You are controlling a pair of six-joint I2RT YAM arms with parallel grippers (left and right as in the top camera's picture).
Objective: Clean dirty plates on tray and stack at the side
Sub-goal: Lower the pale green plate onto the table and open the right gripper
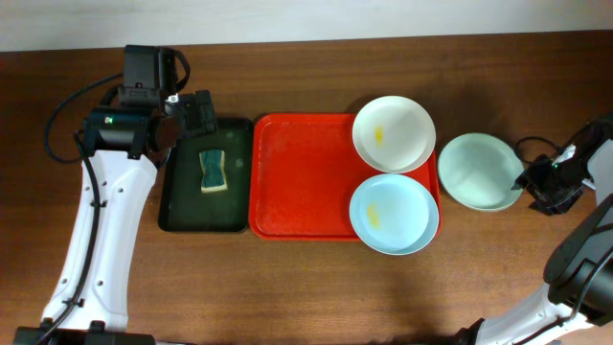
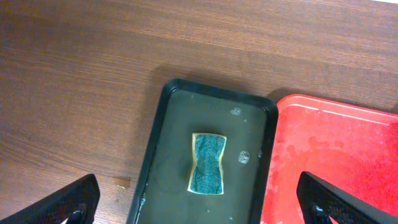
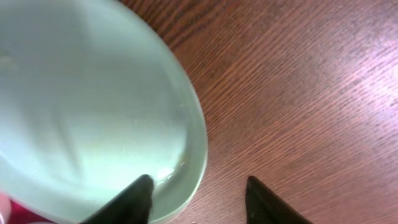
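Two plates sit at the right end of the red tray (image 1: 302, 177): a white plate (image 1: 394, 133) with a yellow smear at the far corner and a pale blue plate (image 1: 394, 214) close against it at the near corner. A pale green plate (image 1: 479, 171) lies on the tabletop (image 1: 306, 287) just right of the tray. My right hand (image 3: 196, 202) is released, its fingers either side of that plate's right rim. My left hand (image 2: 198, 186) hangs wide open above the sponge (image 1: 212, 171) in the dark green tray (image 1: 182, 206).

Two plates (image 1: 394, 134) rest at the tray's (image 1: 297, 182) right end, a third plate (image 1: 479, 171) on the table (image 1: 287, 287) beside.
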